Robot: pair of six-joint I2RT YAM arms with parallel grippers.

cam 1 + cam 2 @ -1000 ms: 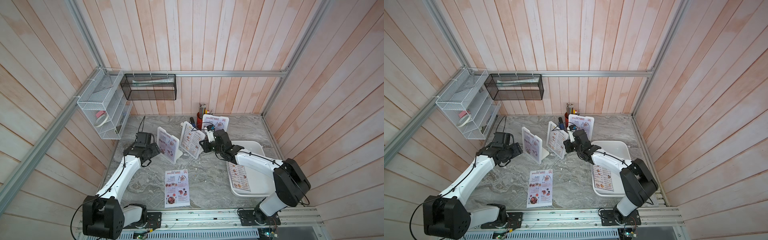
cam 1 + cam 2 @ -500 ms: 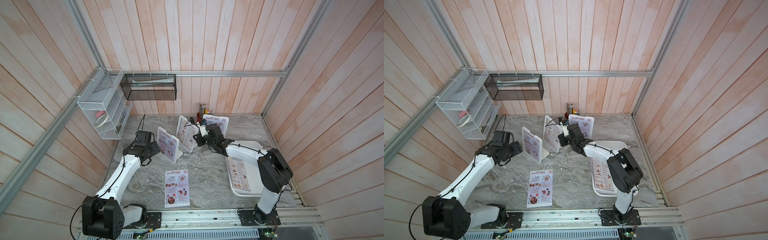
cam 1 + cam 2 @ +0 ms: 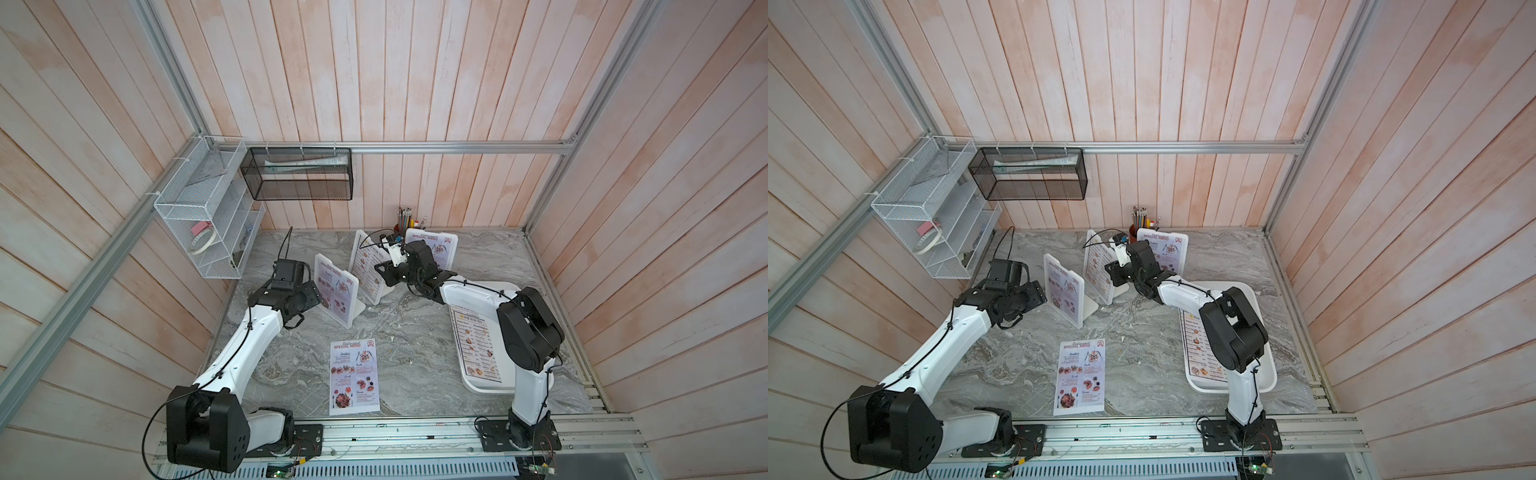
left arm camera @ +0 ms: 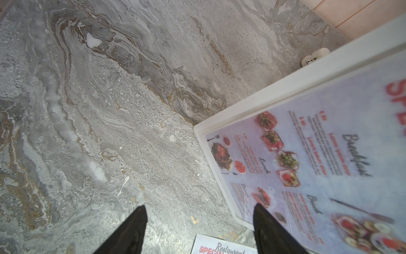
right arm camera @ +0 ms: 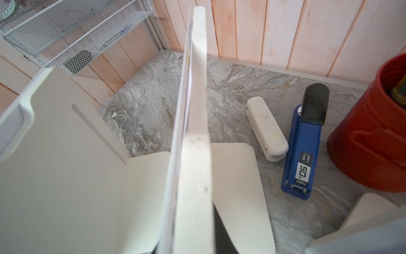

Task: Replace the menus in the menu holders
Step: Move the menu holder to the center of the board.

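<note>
Clamping right jaws hold the middle menu holder (image 5: 195, 110) beside a blue stapler (image 5: 305, 145); left jaws gape.

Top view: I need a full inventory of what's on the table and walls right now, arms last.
holders: 3, white, standing mid-table to back; left holder and back holder show SPECIAL MENU, middle holder DIM SUM INN
loose menu: 1, red-headed, flat at front
tray: 1, white, right side, DIM SUM INN menu inside
cup: 1, red, back edge, with pencils
staplers: 2, blue stapler and white stapler, by cup
racks: 2, white rack on left wall, black rack on back wall
left pincer: 1, black, open, by left holder
right pincer: 1, black, shut on middle holder
</note>
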